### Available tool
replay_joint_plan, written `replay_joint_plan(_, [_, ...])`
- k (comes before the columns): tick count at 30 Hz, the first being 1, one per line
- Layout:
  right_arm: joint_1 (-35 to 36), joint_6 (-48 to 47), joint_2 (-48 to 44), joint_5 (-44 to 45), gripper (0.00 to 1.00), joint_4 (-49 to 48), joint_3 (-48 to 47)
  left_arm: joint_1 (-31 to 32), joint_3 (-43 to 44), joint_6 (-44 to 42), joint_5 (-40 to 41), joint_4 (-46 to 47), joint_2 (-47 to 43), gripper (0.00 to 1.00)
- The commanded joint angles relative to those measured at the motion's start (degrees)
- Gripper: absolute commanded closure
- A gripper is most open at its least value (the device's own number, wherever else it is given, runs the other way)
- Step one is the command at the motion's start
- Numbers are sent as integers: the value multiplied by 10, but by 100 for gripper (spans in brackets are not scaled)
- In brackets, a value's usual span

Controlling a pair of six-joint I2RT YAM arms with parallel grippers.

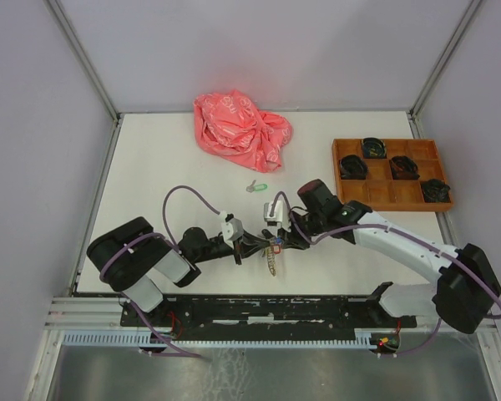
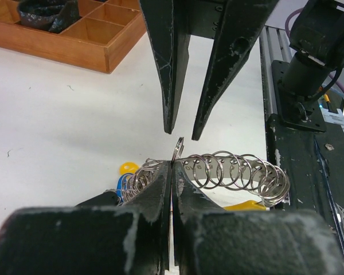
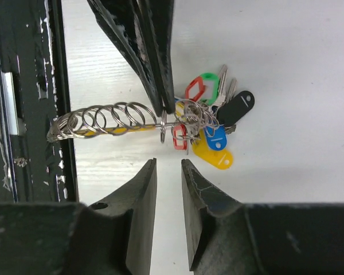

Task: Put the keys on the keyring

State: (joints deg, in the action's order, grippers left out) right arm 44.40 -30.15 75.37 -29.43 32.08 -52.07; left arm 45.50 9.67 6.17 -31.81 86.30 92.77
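Observation:
The keyring [image 2: 235,172] is a long coil of silver rings held up in the air over the near part of the table, also visible as a coil [image 3: 103,119] in the right wrist view. My left gripper [image 2: 172,166] is shut on one upright ring of it. In the right wrist view the left gripper [image 3: 165,109] comes down from the top. A small red-tagged key [image 3: 179,136] hangs at that ring, beside a bunch with yellow, blue, black, red and green tags [image 3: 215,137]. My right gripper [image 3: 168,162] is open, just clear of the ring, holding nothing. A green-tagged key [image 1: 256,187] lies alone farther back.
A crumpled pink bag [image 1: 240,124] sits at the back of the table. A wooden compartment tray [image 1: 392,207] holding dark items stands at the right. The black mounting rail [image 2: 298,172] runs close beside the coil.

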Motion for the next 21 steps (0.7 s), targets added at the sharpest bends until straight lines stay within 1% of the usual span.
replay_joint_plan(1, [-34, 55, -71, -67, 69, -167, 85, 1, -3, 9, 10, 127, -5, 97])
replay_joint_plan(4, [-39, 69, -86, -72, 70, -233, 128, 0, -3, 10, 8, 127, -3, 97])
replay_joint_plan(7, [-38, 76, -84, -81, 71, -268, 148, 1, -2, 12, 7, 128, -1, 97])
replay_joint_plan(15, [-38, 100, -72, -105, 71, -324, 169, 1, -2, 14, 9, 128, -3, 97])
replay_joint_plan(21, [-39, 108, -59, -118, 74, -329, 167, 1, 0, 14, 10, 127, -4, 97])
